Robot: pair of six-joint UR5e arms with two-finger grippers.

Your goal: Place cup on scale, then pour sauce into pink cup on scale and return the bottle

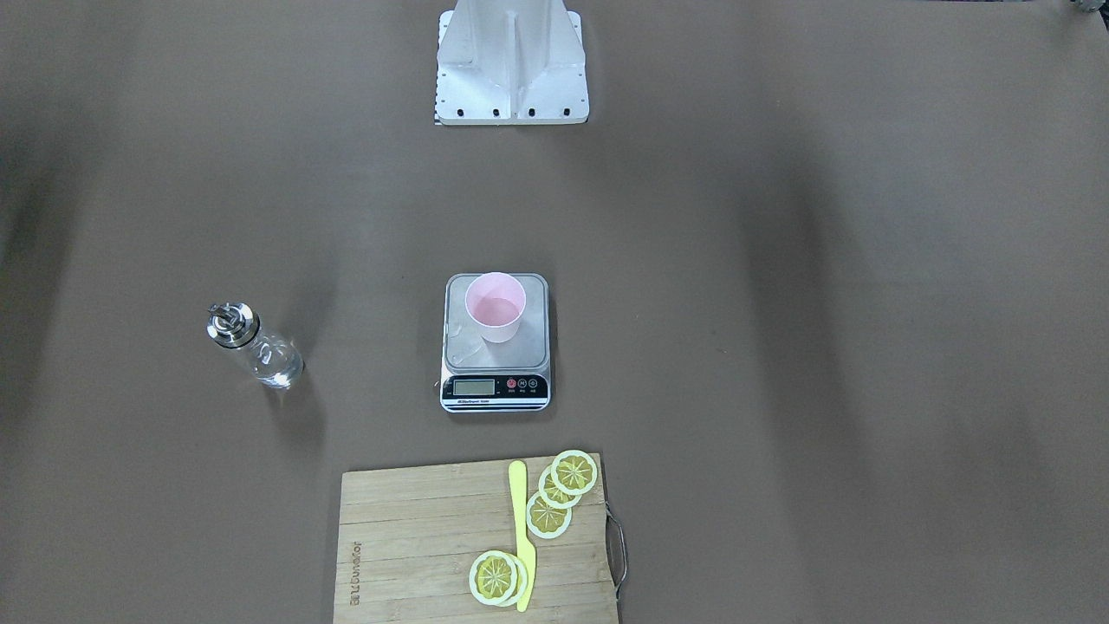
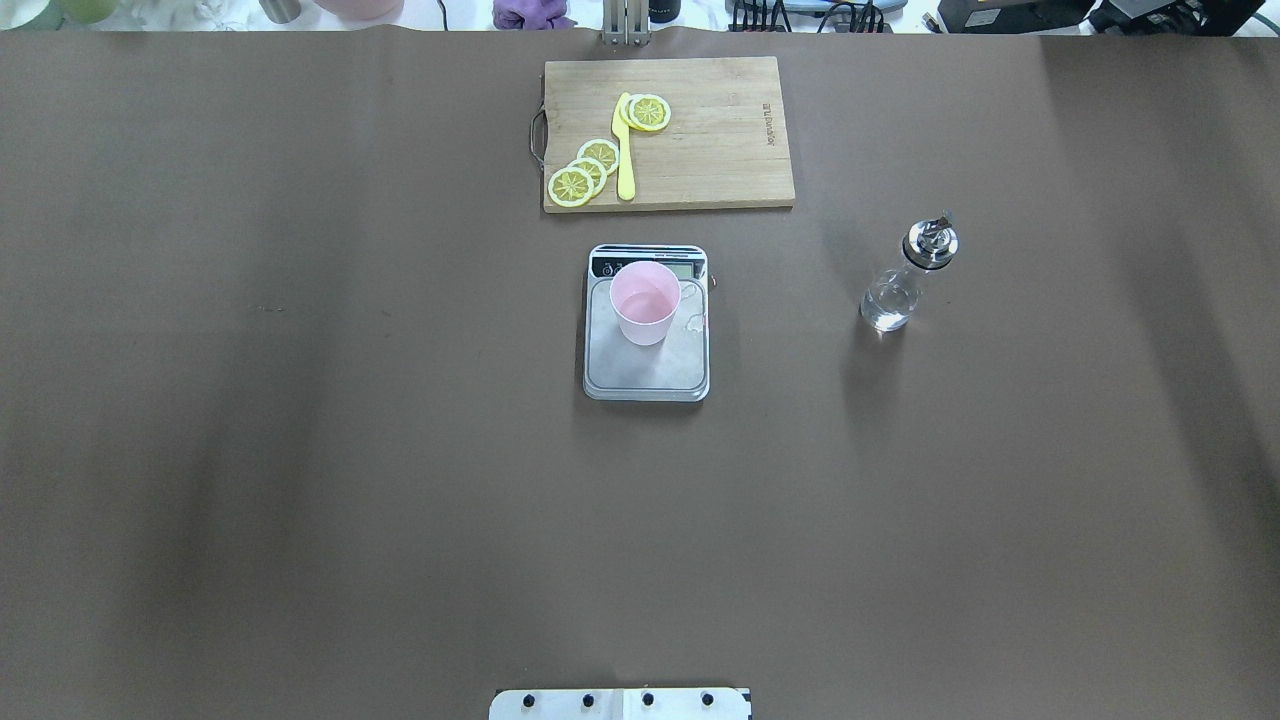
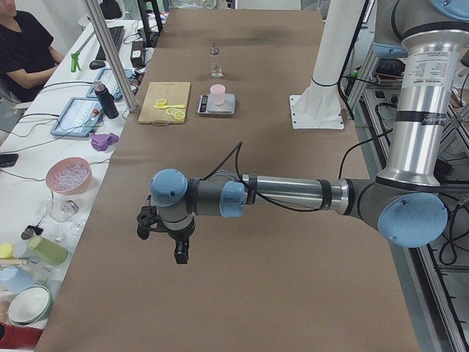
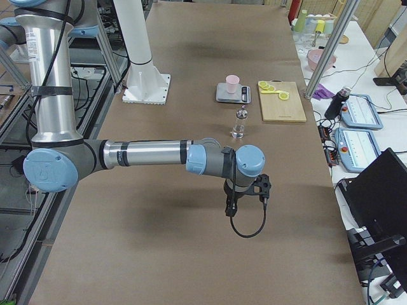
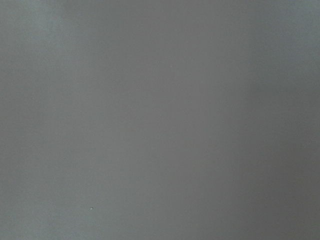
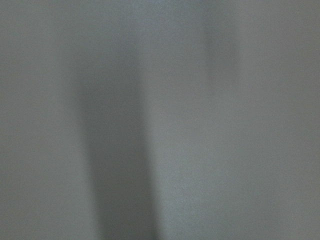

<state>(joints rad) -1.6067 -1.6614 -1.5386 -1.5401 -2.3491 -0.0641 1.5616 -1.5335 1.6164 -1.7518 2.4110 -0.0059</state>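
Overhead, we see cup upright on scale, mid counter; bottle stands free, well apart to its right. Only side views show left gripper and right gripper, both above the counter; we can't tell clenched or released. Wrist views give only blurred grey

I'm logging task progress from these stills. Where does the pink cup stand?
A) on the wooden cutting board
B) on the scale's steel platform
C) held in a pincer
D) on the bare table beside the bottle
B: the cup stands upright on the steel platform of the scale, apart from the bottle and the cutting board.
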